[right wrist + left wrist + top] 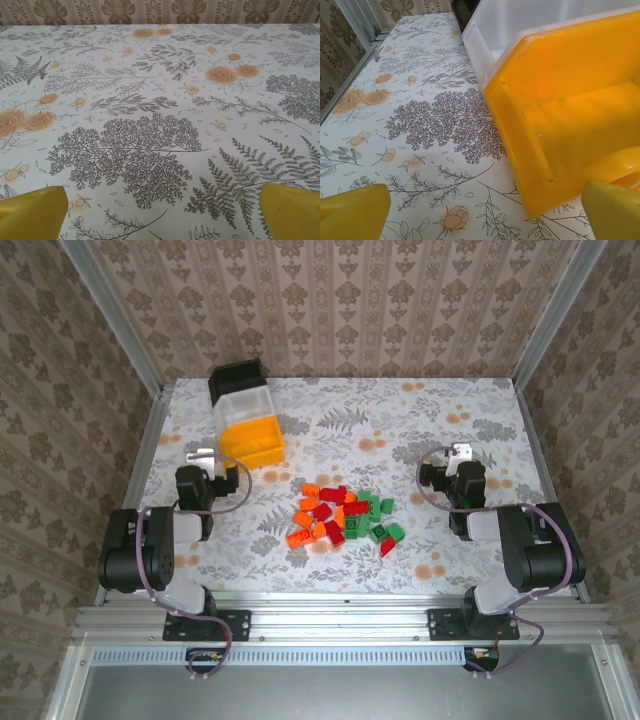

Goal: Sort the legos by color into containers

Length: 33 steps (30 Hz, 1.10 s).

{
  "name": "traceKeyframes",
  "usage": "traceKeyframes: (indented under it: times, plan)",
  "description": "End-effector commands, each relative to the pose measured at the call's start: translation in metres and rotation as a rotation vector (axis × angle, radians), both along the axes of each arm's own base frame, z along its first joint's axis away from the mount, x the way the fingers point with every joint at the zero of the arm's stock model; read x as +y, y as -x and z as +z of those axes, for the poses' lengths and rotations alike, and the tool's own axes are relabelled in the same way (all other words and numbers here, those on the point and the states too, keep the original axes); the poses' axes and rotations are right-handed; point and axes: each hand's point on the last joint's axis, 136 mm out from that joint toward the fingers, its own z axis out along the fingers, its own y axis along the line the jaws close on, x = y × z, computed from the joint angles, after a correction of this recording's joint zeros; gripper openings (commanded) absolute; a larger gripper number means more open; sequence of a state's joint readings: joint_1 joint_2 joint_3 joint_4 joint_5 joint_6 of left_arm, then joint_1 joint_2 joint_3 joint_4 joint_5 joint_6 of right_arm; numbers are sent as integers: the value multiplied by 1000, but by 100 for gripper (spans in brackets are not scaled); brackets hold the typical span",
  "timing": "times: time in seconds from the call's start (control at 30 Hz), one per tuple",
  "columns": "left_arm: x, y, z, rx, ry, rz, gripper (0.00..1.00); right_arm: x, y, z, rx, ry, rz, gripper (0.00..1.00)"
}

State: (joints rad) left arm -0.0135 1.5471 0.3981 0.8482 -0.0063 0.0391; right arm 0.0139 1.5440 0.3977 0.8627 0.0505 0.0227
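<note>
Robot lab test cell — aluminium frame [340, 618], wallpapered walls [340, 310].

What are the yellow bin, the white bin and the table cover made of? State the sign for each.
Yellow bin: likely moulded plastic, smooth, slightly glossy; even colour, rounded edges.
White bin: likely plastic, milky and translucent; light glows through its wall.
Table cover: printed sheet, perhaps vinyl or paper; flat floral print, faint sheen.

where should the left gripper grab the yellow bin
Grip the yellow bin by its left side wall, from above with the left gripper: the top is open and that wall stands free beside bare table, while the white bin sits against its back.
</note>
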Motion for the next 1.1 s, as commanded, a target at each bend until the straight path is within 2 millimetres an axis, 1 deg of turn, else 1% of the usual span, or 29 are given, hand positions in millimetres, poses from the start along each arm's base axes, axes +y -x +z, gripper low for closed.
traceKeyframes:
  times: [0.0, 0.7, 0.8, 0.87, 0.93, 0.97, 1.03, 1.07]
  plan:
    - [-3, -3, 7, -18, -13, -17, 100, 3, -3, 7, -15, -8, 16, 100]
    - [-1, -3, 7, -17, -5, -11, 100, 2, -3, 7, -12, -17, 18, 100]
    - [2, -4, 12, -22, -27, 17, 100, 0, -3, 8, -16, -24, 13, 100]
    - [-2, -4, 24, 4, -58, 17, 100, -6, -5, 18, -4, -17, -33, 100]
    - [-8, -5, 43, 25, -76, -3, 100, -10, -6, 34, 58, -7, -61, 100]
    - [-12, -3, 55, 23, -96, -22, 100, -10, -5, 59, 47, 2, -72, 100]
    - [-12, 2, 83, 2, -123, -20, 100, -5, 0, 91, 44, 5, -76, 100]
    - [-11, 6, 101, -13, -109, -4, 100, -3, 7, 110, 51, -10, -94, 100]
